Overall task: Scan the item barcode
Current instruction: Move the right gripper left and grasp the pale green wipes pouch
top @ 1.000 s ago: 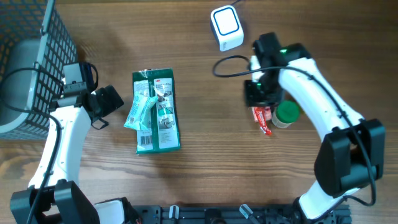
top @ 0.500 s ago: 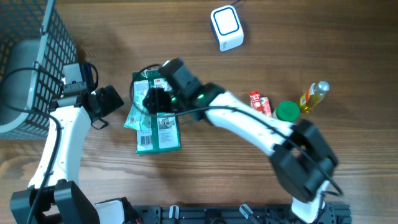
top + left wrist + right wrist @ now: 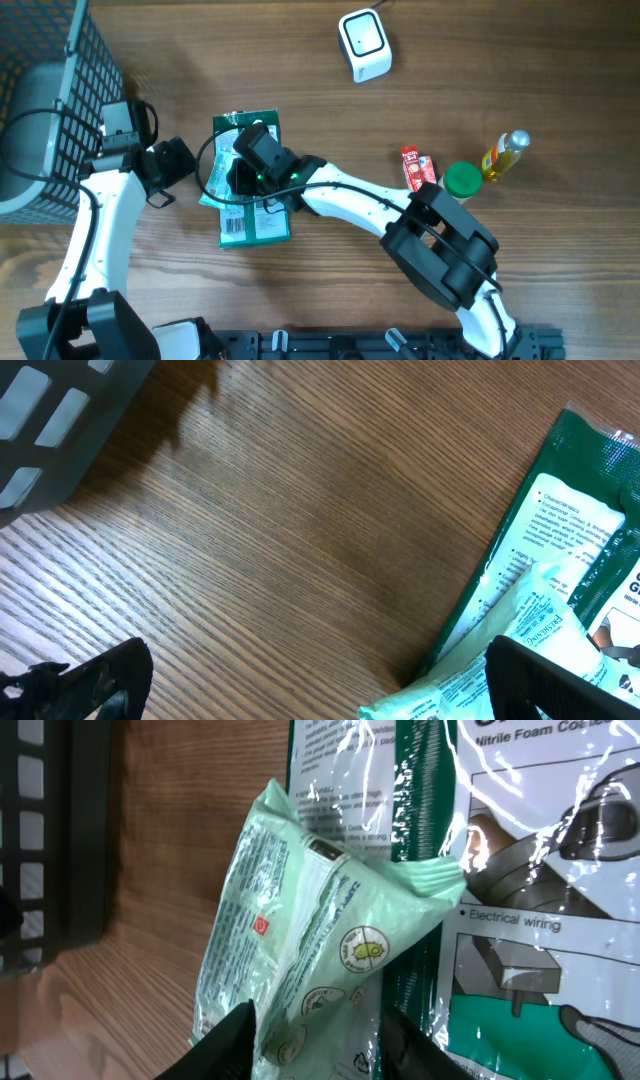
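**A:** Pale green pouch (image 3: 310, 950) is the item here, I reckon. It's lying crumpled over the left side of the dark green package (image 3: 255, 222), a bit left of the middle of the table (image 3: 330, 110). It's well apart from the white scanner (image 3: 363, 44) up near the far edge.

**B:** So this is the pick-up step, not the scan?

**A:** Looks that way to me. The right gripper (image 3: 318, 1045) is right over it, with one finger on each side of the pouch's lower end. The jaws stand apart with film between them, but honestly I can't tell whether they've pinched it or are only straddling it.

**B:** And the left gripper (image 3: 310, 675)?

**A:** Spread wide, nothing in it, low over bare wood just beside the package's left edge. The basket (image 3: 60, 80) is in the far left corner behind it.

**B:** What does the next move need?

**A:** A firm bite on the pouch alone, without snagging the package underneath. Then a lift and a carry over to the scanner with the barcode facing it. The film is shiny and wrinkled in the wrist view, so I can't spot a barcode on the side that's up. It might need turning over.
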`<state>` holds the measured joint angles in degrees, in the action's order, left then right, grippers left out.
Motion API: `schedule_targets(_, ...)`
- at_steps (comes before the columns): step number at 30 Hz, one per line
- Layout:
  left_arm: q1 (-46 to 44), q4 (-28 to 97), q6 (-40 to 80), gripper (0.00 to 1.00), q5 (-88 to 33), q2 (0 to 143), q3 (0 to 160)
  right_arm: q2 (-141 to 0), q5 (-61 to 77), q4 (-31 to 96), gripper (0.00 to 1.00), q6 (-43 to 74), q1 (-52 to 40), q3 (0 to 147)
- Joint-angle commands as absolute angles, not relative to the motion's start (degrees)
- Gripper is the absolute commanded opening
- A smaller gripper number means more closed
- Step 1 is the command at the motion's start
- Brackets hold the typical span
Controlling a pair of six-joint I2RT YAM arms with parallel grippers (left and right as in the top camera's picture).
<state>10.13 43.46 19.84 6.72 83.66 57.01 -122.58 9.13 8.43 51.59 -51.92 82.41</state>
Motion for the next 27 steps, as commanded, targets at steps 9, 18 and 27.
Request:
schedule_targets(9,10.39,43.33,19.77,1.0,6.66,83.05,57.76,-126.32,6.11,6.04,0.04,57.47,-52.18,82.81)
schedule_targets(18,10.39,43.33,19.77,1.0,6.66,83.05,57.76,-105.58,7.46,24.93,0.04,39.9,-43.79,82.81)
schedule_targets(27,10.39,43.33,19.75,1.0,6.66,83.05,57.76,-108.29,7.46,39.51,0.04,33.3,-38.63,82.15)
